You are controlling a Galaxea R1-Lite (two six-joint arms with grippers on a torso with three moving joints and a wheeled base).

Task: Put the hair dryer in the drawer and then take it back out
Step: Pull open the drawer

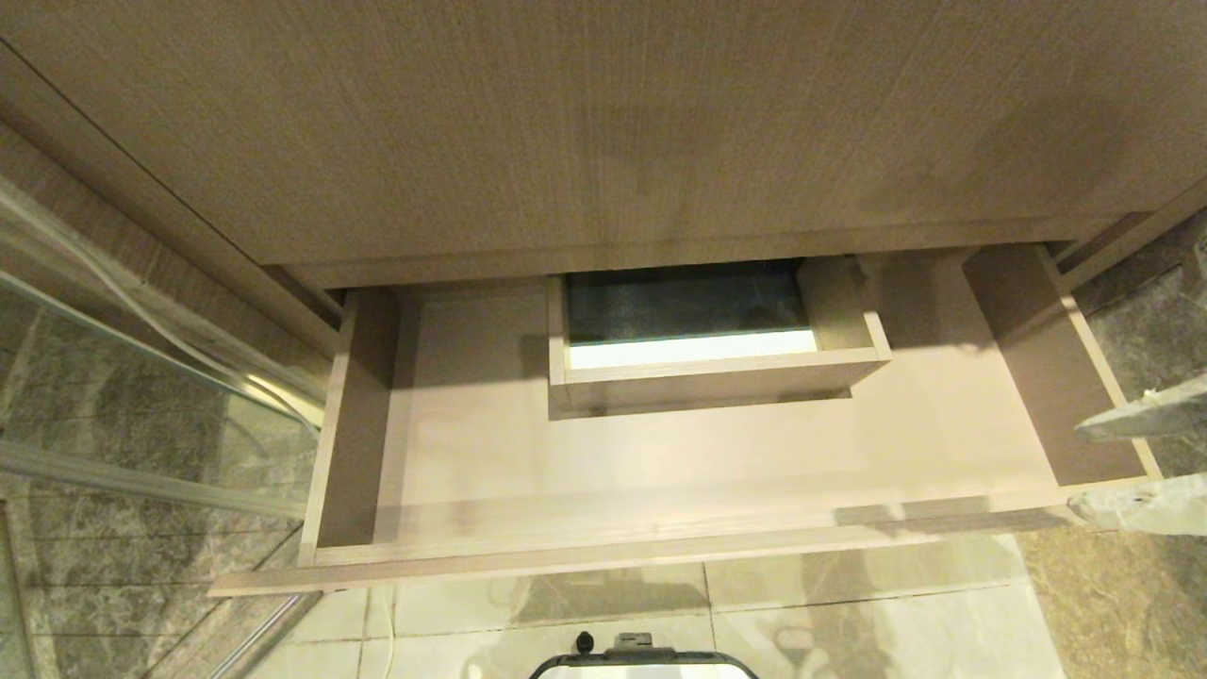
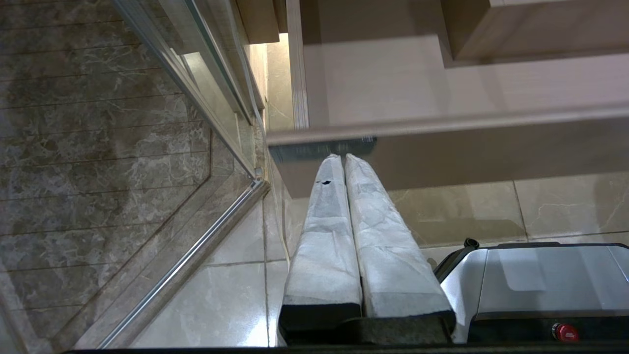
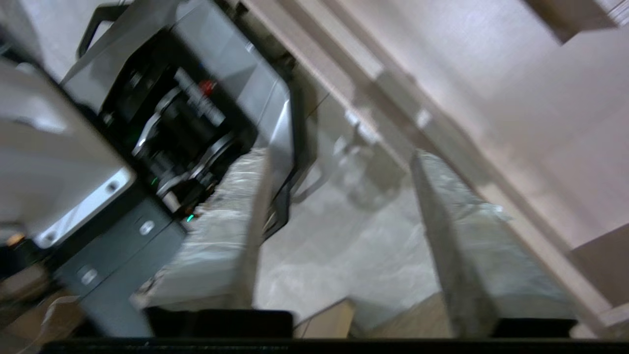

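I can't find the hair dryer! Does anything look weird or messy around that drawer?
Nothing is spilled or broken. One odd thing: the drawer stands pulled out with nothing inside, and no hair dryer shows anywhere. The right gripper, by the drawer's front, has its fingers apart, holding nothing.

Drawer (image 1: 717, 453) pulled out below the wood panel (image 1: 603, 123), boxed cut-out (image 1: 717, 377) at mid-back, glass door (image 1: 141, 396) left.

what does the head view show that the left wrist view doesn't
Only the head view shows the inside of the boxed cut-out at the drawer's mid-back, the wood panel above, and the right gripper at the drawer's right end. Only the left wrist view shows the left gripper, fingers together, below the drawer front. Both show the open drawer, no hair dryer visible.
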